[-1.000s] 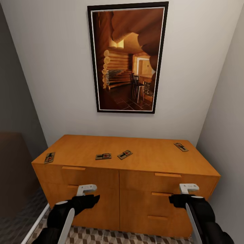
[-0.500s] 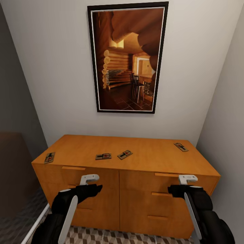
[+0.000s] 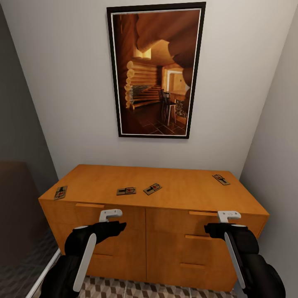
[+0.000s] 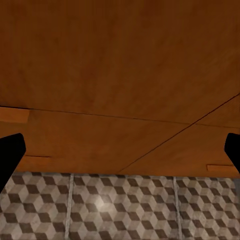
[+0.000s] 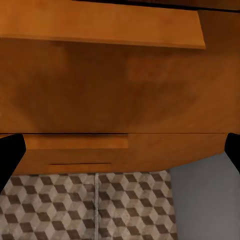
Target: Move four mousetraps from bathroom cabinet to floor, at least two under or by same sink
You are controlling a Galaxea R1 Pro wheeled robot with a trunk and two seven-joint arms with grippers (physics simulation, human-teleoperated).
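An orange wooden cabinet (image 3: 178,192) stands against the wall. Several mousetraps lie flat on its top: one at the left edge (image 3: 60,192), two near the middle (image 3: 126,191) (image 3: 152,188), one at the far right corner (image 3: 221,179). My left gripper (image 3: 118,227) hangs open before the left drawer fronts, below the top. My right gripper (image 3: 211,230) hangs open before the right drawers. Both wrist views look at drawer fronts (image 4: 120,75) (image 5: 100,85) and the cube-patterned bathroom floor (image 4: 120,210) (image 5: 75,205), with the black fingertips (image 4: 11,152) (image 5: 232,150) wide apart. The sink is out of view.
A large framed picture (image 3: 155,70) hangs above the cabinet. Grey walls close in on both sides, the right one (image 3: 277,165) near the cabinet's end. A dark shape (image 3: 16,207) stands at the left. A strip of tiled floor (image 3: 124,287) runs below the drawers.
Both arms have risen a little along the cabinet front; the left gripper has also shifted slightly right. The mousetraps have not moved.
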